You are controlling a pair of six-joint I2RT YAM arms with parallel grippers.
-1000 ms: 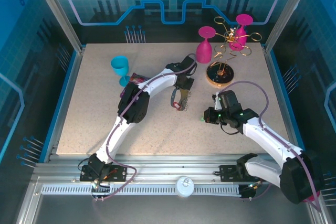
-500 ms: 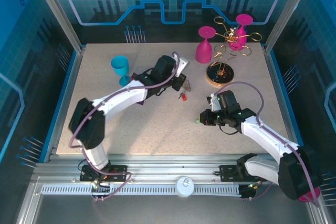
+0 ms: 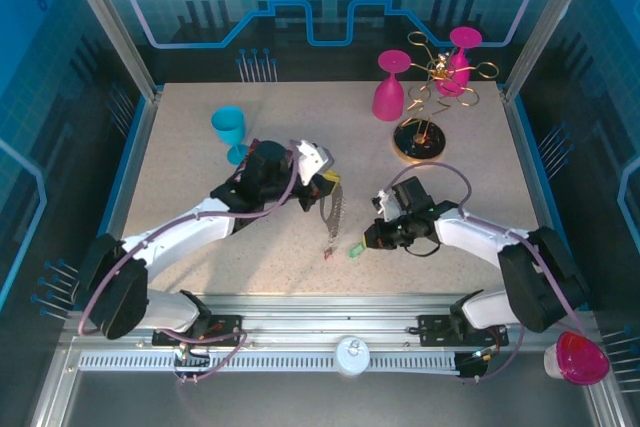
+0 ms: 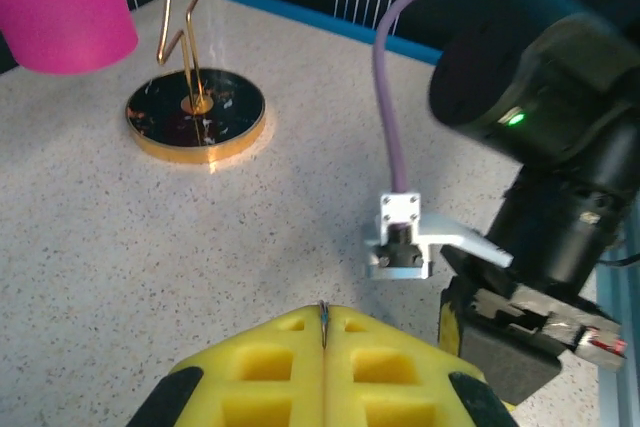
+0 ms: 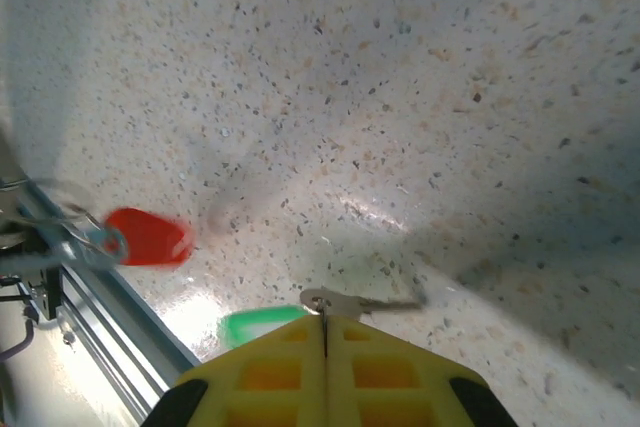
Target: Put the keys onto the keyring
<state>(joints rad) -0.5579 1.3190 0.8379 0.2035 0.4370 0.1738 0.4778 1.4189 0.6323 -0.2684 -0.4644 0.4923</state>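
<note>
The left gripper point(image 3: 322, 187) is closed tight on the top end of the keyring point(image 3: 332, 215), so the grey loop hangs free above the table point(image 3: 180, 147) and its lower part can be reached. In the left wrist view a thin metal edge shows between the yellow pads. The key with red tag point(image 3: 328, 251) is at the bottom end of the loop. I judge it is already threaded, though it is too small to be sure. The right gripper point(image 3: 370, 238) is closed fully on the metal head of the key with green tag point(image 5: 335, 300), low over the table and just beside the loop, with the tag left free. Of the containers, the teal goblet point(image 3: 228, 127) stands upright and its inside is visible. 1 pink glass point(image 3: 390, 89) stands upside down and 1 more point(image 3: 463, 45) is at the gold wire rack point(image 3: 440, 72)
</note>
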